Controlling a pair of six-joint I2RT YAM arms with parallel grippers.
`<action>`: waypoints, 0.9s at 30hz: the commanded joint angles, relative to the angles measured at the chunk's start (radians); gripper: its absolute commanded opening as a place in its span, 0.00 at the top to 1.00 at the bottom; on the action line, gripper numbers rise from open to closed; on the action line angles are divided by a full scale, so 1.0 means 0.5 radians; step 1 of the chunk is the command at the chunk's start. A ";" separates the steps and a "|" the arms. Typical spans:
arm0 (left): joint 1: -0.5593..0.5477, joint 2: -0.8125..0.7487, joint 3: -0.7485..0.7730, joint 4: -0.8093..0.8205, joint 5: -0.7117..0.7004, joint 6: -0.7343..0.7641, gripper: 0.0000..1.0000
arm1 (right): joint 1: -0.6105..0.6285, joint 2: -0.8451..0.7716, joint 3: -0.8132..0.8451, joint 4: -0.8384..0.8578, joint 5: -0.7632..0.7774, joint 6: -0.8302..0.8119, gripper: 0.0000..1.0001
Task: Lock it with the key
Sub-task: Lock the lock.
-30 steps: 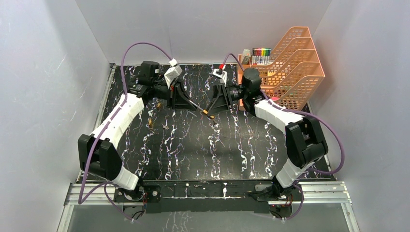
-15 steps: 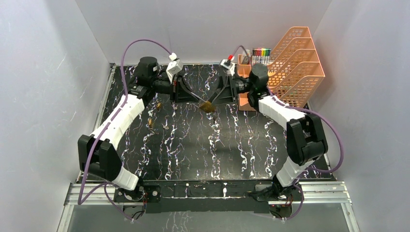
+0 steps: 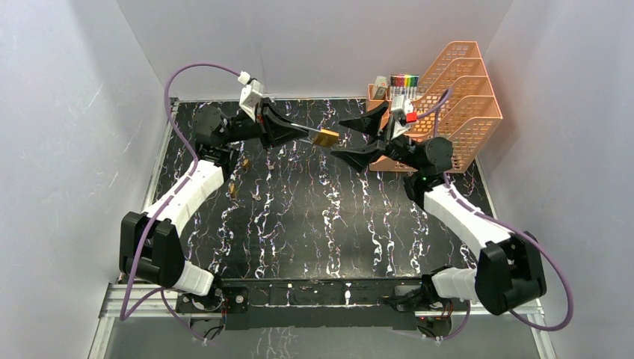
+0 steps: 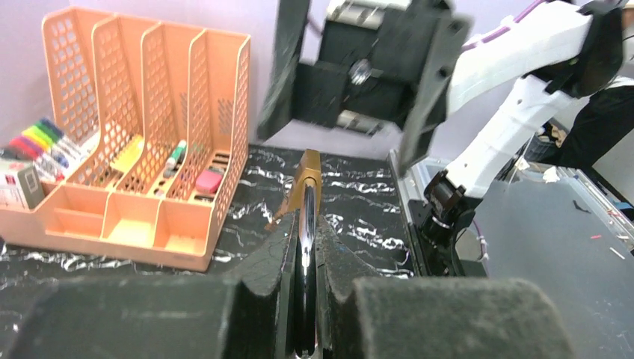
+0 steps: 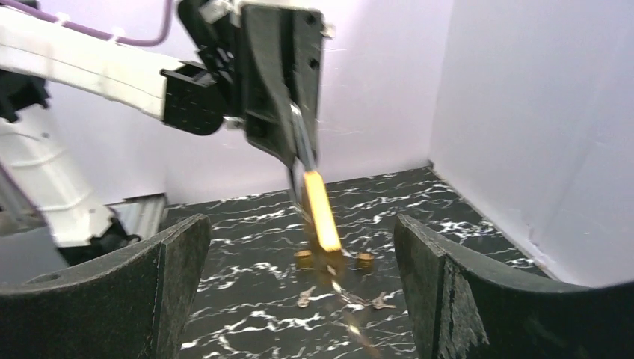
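Observation:
My left gripper (image 3: 295, 129) is shut on the shiny shackle (image 4: 305, 247) of a brass padlock (image 3: 325, 137) and holds it in the air over the back of the table. The lock body (image 4: 308, 176) points away from the left fingers, toward my right gripper (image 3: 351, 136). That gripper is open and empty, and its jaws face the lock from the right. In the right wrist view the padlock (image 5: 320, 209) hangs between the wide-apart fingers of the right gripper (image 5: 300, 224), with a blurred streak below it. Two loose keys (image 5: 305, 298) lie on the table.
An orange file organiser (image 3: 448, 97) with markers (image 3: 404, 79) stands at the back right, close behind the right gripper; it also shows in the left wrist view (image 4: 149, 149). Small brass pieces (image 5: 303, 258) and keys (image 3: 233, 191) lie on the black marbled tabletop (image 3: 314, 224) at left.
Both arms have risen. The left gripper has lifted the padlock higher into the air. The right gripper has risen too and faces it.

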 commanded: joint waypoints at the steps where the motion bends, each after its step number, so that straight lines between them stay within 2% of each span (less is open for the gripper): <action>1: 0.005 -0.025 0.009 0.796 -0.102 -0.393 1.00 | 0.010 0.154 -0.091 0.660 0.173 -0.094 0.02; 5: 0.006 -0.013 0.040 0.944 -0.089 -0.492 1.00 | 0.020 0.320 -0.017 1.002 0.139 0.031 0.02; 10: 0.007 -0.025 0.063 0.968 -0.077 -0.499 1.00 | 0.087 0.426 0.147 1.054 0.048 0.111 0.07; 13: 0.010 -0.020 0.063 0.968 -0.090 -0.483 1.00 | 0.170 0.425 0.215 0.960 0.028 0.103 0.12; 17: 0.008 0.001 0.082 0.968 -0.119 -0.465 1.00 | 0.272 0.408 0.286 0.742 0.026 0.041 0.21; 20: 0.008 0.023 0.106 0.970 -0.141 -0.463 1.00 | 0.318 0.412 0.316 0.645 0.006 0.012 0.34; 26: 0.008 0.041 0.128 0.968 -0.187 -0.444 1.00 | 0.348 0.423 0.307 0.670 0.008 0.022 0.47; 27: 0.009 0.045 0.136 0.968 -0.185 -0.445 1.00 | 0.348 0.423 0.305 0.680 0.013 0.025 0.51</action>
